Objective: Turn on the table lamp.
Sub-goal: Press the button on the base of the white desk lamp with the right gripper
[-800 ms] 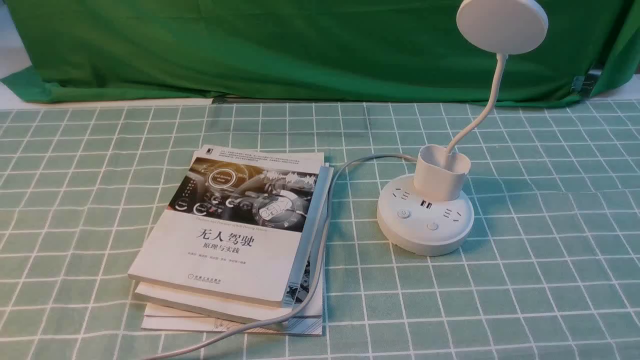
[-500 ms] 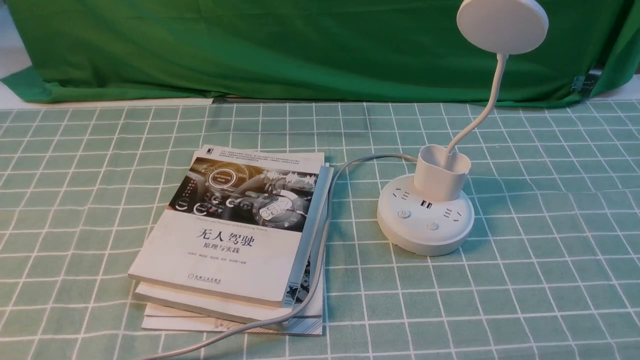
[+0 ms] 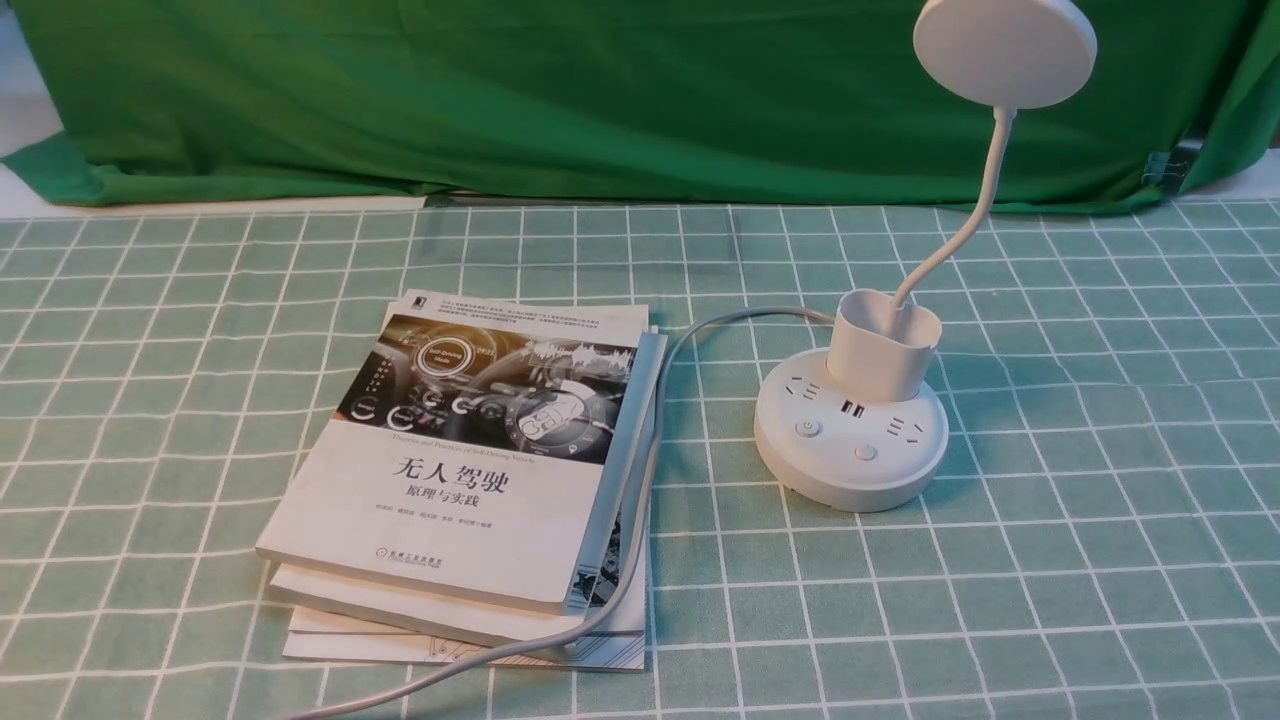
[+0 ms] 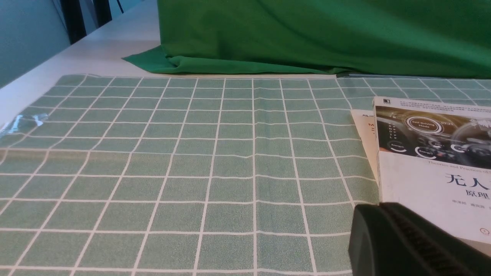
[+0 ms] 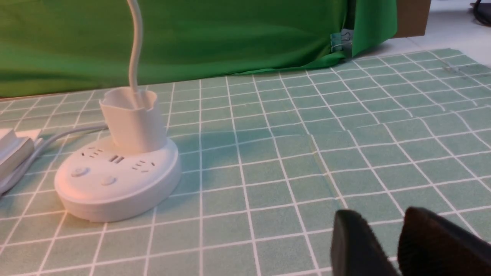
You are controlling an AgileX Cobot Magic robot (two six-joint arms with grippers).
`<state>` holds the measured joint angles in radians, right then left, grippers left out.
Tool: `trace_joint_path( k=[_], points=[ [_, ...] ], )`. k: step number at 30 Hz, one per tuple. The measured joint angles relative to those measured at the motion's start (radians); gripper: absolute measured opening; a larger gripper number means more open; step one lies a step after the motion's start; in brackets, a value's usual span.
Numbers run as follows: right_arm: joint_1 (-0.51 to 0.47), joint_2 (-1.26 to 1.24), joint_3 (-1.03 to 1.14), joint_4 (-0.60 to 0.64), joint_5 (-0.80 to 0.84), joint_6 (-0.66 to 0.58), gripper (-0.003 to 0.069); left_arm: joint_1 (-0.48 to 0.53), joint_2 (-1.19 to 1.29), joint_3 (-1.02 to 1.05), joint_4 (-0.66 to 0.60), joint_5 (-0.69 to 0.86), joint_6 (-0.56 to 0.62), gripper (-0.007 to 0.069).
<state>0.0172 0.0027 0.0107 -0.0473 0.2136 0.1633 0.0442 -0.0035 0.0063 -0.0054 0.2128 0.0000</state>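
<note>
The white table lamp (image 3: 850,450) stands right of centre on the checked cloth. Its disc head (image 3: 1003,50) is up high on a curved gooseneck and shows no glow. Two buttons (image 3: 807,428) (image 3: 866,452) sit on the near side of the round base. Neither gripper shows in the front view. In the right wrist view the lamp (image 5: 115,180) is ahead and off to one side of my right gripper (image 5: 383,216), well apart from it; its fingers are partly open, holding nothing. My left gripper (image 4: 378,209) appears as one dark mass, shut and empty, by the corner of the books.
A stack of books (image 3: 470,460) lies left of the lamp, also seen from the left wrist (image 4: 433,165). The lamp's grey cord (image 3: 640,480) runs over the books' right edge toward the front. A green backdrop cloth (image 3: 600,100) closes the far side.
</note>
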Motion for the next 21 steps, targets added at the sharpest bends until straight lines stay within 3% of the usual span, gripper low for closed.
trace_joint_path(
  k=[8, 11, 13, 16, 17, 21],
  points=[
    [0.0, 0.0, 0.0, 0.024, 0.0, 0.03, 0.0239, 0.0, 0.0, 0.0, 0.0, 0.0, 0.0, 0.0021],
    [0.0, 0.0, 0.0, 0.111, 0.001, 0.158, 0.0239, 0.0, 0.0, 0.0, 0.0, 0.0, 0.0, 0.0021],
    [0.0, 0.0, 0.0, 0.268, 0.001, 0.473, 0.0239, 0.0, 0.0, 0.0, 0.0, 0.0, 0.0, 0.0021],
    [0.0, 0.0, 0.0, 0.336, 0.001, 0.717, 0.0238, 0.0, 0.0, 0.0, 0.0, 0.0, 0.0, 0.0021],
    [0.0, 0.0, 0.0, 0.336, 0.001, 0.765, 0.0238, 0.0, 0.0, 0.0, 0.0, 0.0, 0.0, 0.0021],
    [0.0, 0.0, 0.0, 0.27, 0.001, 0.755, 0.0238, 0.0, 0.082, 0.0, 0.0, -0.001, 0.0, 0.0021]
  ],
)
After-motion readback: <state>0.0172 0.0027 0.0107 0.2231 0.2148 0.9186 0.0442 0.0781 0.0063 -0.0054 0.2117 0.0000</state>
